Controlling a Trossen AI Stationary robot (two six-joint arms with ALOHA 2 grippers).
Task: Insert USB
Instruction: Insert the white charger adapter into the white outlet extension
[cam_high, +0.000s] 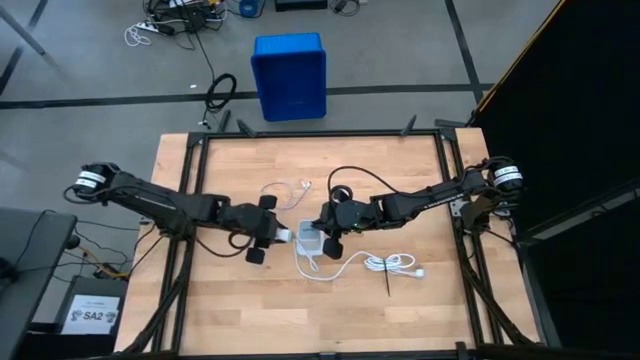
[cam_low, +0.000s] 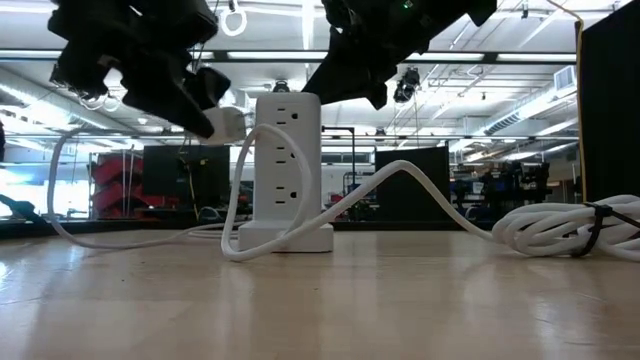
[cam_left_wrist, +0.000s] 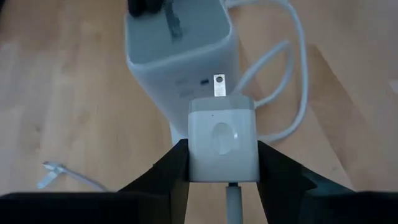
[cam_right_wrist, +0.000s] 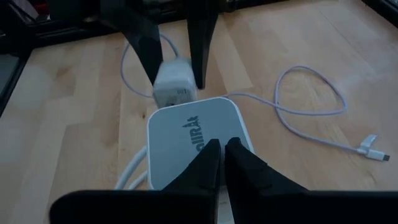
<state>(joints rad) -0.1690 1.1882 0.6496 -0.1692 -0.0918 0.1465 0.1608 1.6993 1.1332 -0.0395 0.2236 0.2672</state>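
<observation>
Left wrist view puts my left fingers (cam_left_wrist: 171, 171) nearest, clamped on either side of a small white charger block (cam_left_wrist: 221, 138) with a metal prong sticking out toward the white power tower (cam_left_wrist: 180, 46) just ahead; a cord leaves the block's rear end. My right fingers (cam_right_wrist: 239, 165) are pressed together, grasping nothing, their tips resting over the tower's flat top. The tower stands upright on the wooden surface (cam_high: 240, 310), between my two arms. Farther off lies the rest of the block's cord, a thin whitish-grey USB cable, curled in a soft loop with a small white plug at its free end, flat on the surface, well apart from both sets of fingers. On my right side lies a thicker white cord (cam_high: 385, 263), bundled with a black tie.
</observation>
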